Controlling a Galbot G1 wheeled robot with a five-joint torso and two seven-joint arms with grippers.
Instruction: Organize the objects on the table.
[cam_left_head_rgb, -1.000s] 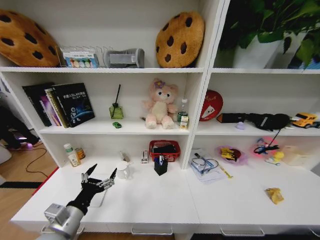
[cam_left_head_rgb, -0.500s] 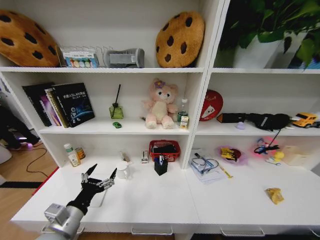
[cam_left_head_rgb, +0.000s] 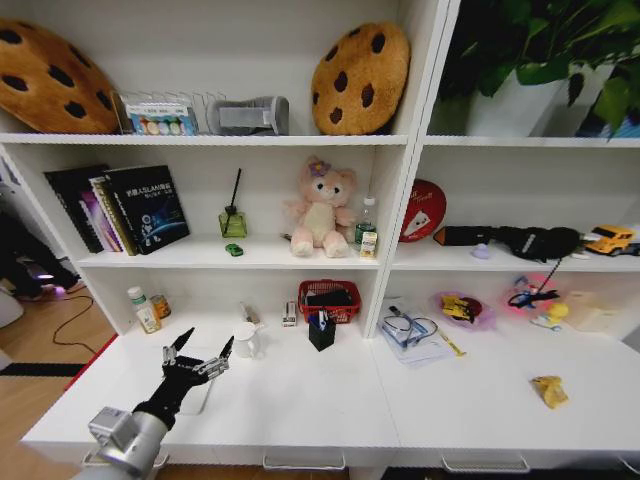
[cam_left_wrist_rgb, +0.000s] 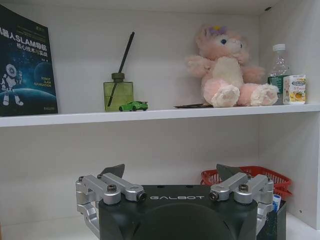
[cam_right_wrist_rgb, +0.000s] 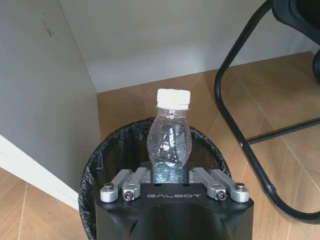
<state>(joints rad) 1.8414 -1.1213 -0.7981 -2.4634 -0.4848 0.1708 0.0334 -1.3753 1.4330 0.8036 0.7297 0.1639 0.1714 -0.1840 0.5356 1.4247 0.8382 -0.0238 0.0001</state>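
Shelving: white unit (cam_left_head_rgb: 410, 140) rose behind the bench, a vertical divider splitting it into bays | Bench: long white top (cam_left_head_rgb: 330, 400), drawer handles along its front edge | Floor: wood parquet (cam_right_wrist_rgb: 210, 100), beside a grey wall (cam_right_wrist_rgb: 150, 35) | Furniture: black chair frame (cam_right_wrist_rgb: 250, 100) stood on it | Light: even, indoor

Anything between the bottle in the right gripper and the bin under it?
Nothing visible: the right gripper holds the clear bottle above the black-lined bin, at its open mouth. The left gripper hovers open over the table.
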